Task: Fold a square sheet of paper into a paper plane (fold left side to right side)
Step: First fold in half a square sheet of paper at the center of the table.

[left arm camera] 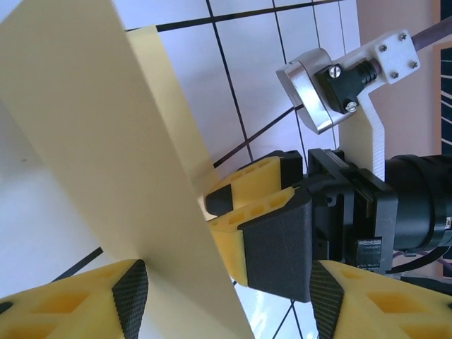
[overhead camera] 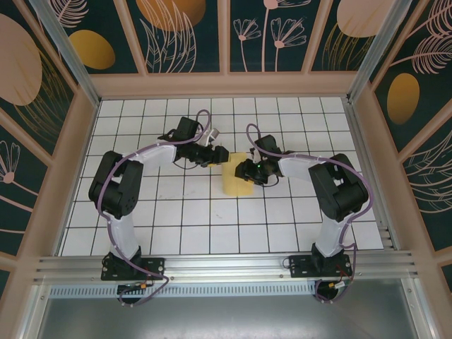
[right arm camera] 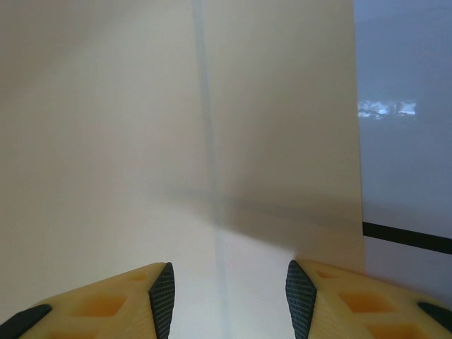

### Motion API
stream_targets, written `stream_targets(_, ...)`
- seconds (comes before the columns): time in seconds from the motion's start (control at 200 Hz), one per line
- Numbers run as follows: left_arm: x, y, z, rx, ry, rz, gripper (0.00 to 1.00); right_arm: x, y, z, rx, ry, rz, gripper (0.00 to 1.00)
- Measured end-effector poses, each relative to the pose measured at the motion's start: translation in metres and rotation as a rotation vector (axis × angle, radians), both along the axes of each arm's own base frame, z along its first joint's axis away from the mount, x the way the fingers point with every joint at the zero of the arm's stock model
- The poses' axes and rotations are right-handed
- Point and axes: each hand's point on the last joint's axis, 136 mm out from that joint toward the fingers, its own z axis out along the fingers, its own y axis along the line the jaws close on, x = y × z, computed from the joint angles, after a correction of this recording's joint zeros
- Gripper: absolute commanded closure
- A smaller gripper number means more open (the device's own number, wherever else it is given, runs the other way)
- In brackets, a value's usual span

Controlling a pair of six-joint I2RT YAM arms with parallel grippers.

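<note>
Top external | two arms, elbows out, wrists bent inward to mid-table (overhead camera: 212, 226) | left claw (overhead camera: 217, 155) spread wide, paper edge rising between its fingers | right claw (overhead camera: 244, 170) spread, facing creased paper | one square sheet of paper (overhead camera: 236, 181), partly lifted between the claws

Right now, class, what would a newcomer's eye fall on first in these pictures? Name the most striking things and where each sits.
The pale yellow sheet of paper at the middle of the white grid table stands out first. The left arm and right arm curve inward so their jaws meet at it from either side. Around them, dark walls painted with orange discs and pink plants catch the eye.
</note>
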Motion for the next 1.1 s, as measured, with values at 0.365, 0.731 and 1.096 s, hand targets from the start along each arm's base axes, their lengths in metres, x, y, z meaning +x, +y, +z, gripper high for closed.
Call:
stream_targets(0.365,0.006,-0.008,-0.004,-0.031,0.008,0.013,0.36,0.002,0.003,0.001,0.031,-0.008,-0.013,0.49)
stream_targets(0.731,0.006,-0.013,-0.021,-0.027,0.049,0.019,0.37,0.003,-0.007,0.006,0.099,-0.004,-0.055,0.47)
stream_targets(1.096,0.006,-0.014,-0.022,-0.029,0.049,0.018,0.37,0.013,-0.017,0.040,0.292,-0.050,-0.101,0.47)
